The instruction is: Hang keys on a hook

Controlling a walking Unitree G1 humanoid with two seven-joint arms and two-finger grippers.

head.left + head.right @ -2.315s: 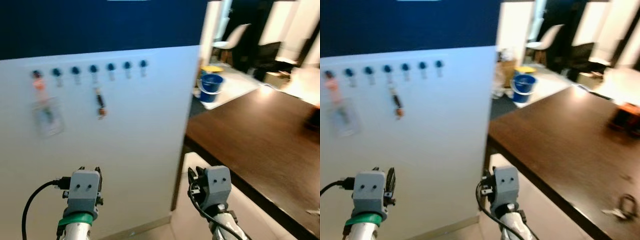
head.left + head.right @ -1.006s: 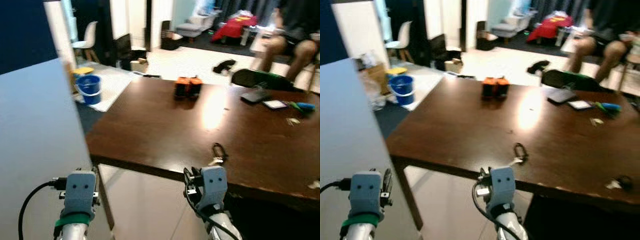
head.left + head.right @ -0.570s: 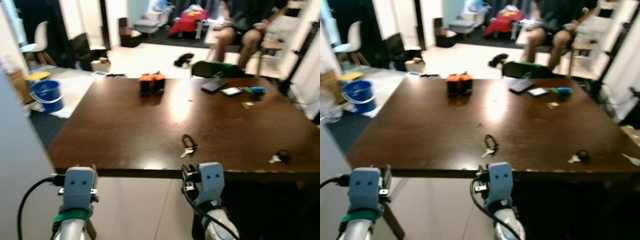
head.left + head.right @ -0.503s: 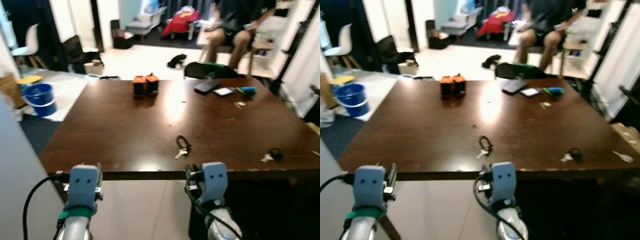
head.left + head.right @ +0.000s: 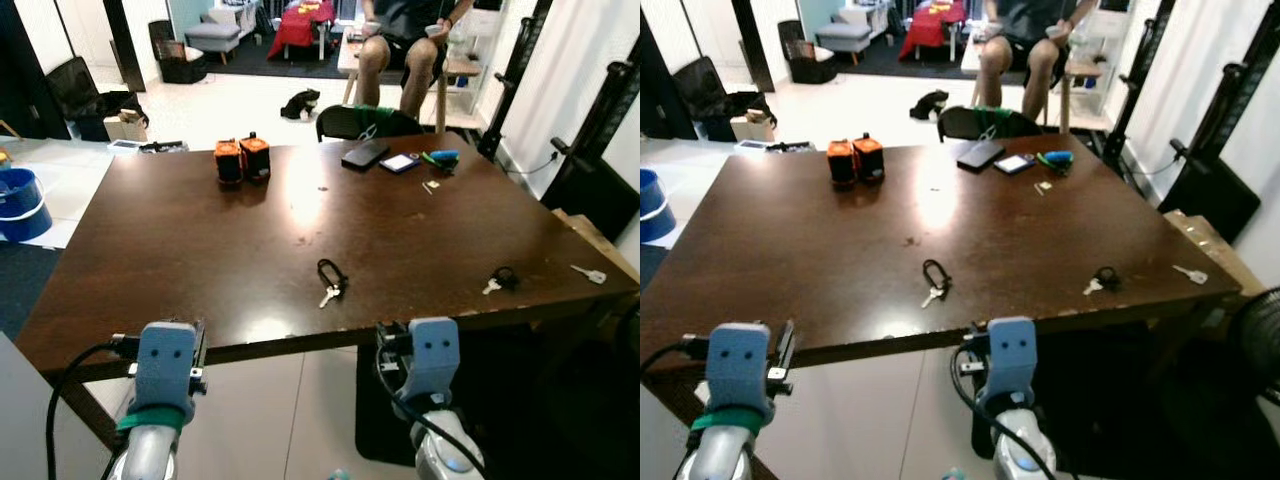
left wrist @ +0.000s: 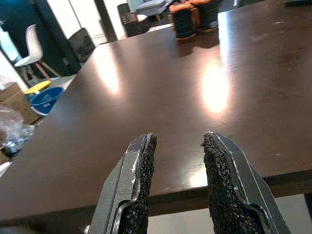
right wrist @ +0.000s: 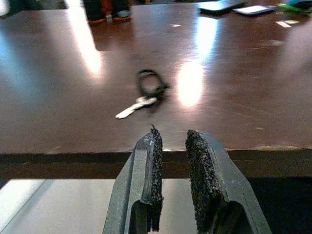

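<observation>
A silver key on a black loop [image 5: 331,280] lies on the dark brown table [image 5: 200,250], close to its near edge. The right wrist view looks straight at this key [image 7: 146,90]. A second key with a black fob [image 5: 497,280] rests further right, and a third key [image 5: 587,273] lies by the table's right corner. Both arms are held low in front of the table edge. My left gripper [image 6: 178,146] is open over the edge with nothing between its fingers. My right gripper [image 7: 171,139] stands slightly open and holds nothing, just short of the looped key.
Two orange-and-black blocks [image 5: 241,160] and a dark phone [image 5: 363,153] sit at the table's far side. A seated person [image 5: 405,40] and a green chair [image 5: 365,122] are beyond it. A blue bucket [image 5: 15,190] stands at the left, black stands [image 5: 590,150] at the right.
The camera has swung right, away from the white board with hooks, and the table now lies square ahead. Both grippers have swung round with it.
</observation>
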